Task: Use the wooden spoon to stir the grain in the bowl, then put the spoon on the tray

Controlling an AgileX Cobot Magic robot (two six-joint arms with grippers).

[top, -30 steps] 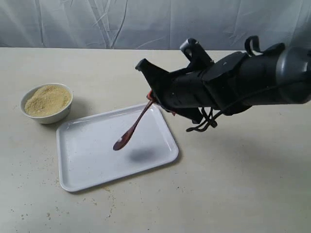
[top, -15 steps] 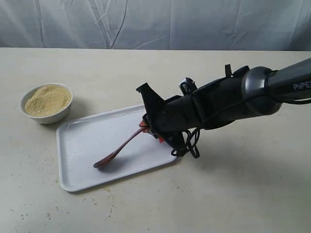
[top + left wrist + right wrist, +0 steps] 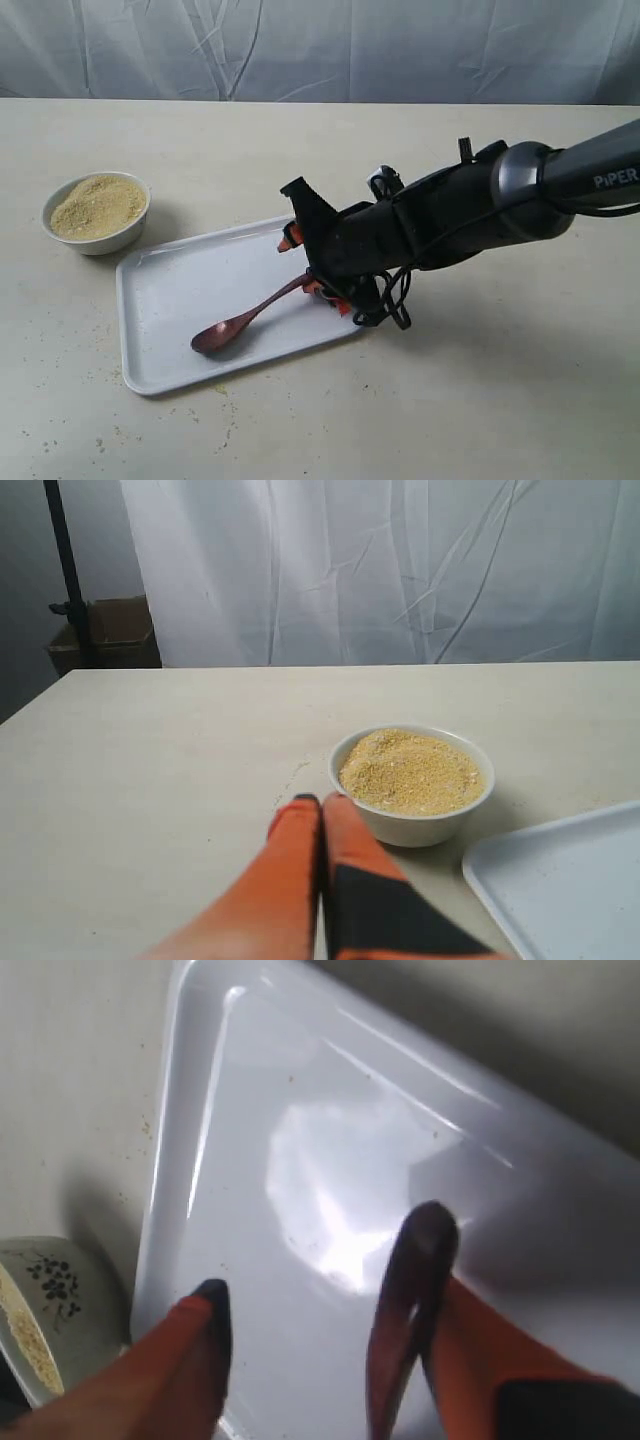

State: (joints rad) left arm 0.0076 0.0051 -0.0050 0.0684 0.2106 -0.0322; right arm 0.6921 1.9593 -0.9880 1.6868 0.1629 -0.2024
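Right gripper (image 3: 308, 268) has let go since half a second ago, fingers spread, gripping nothing | wooden spoon (image 3: 245, 320) flat on tray (image 3: 170, 290), handle end just beside one finger (image 3: 480, 1360), head just inside near rim | bare tray floor beyond spoon | bowl (image 3: 97, 242) of grain (image 3: 97, 205) apart, off far-left corner | left gripper (image 3: 320, 802) pressed closed, empty

The tray (image 3: 170, 290) is white (wooden spoon (image 3: 252, 316) reddish-brown).

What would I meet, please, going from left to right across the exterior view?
bowl of grain → spoon → right gripper → its arm. The tray is left out: it stretches beneath the spoon and the gripper.
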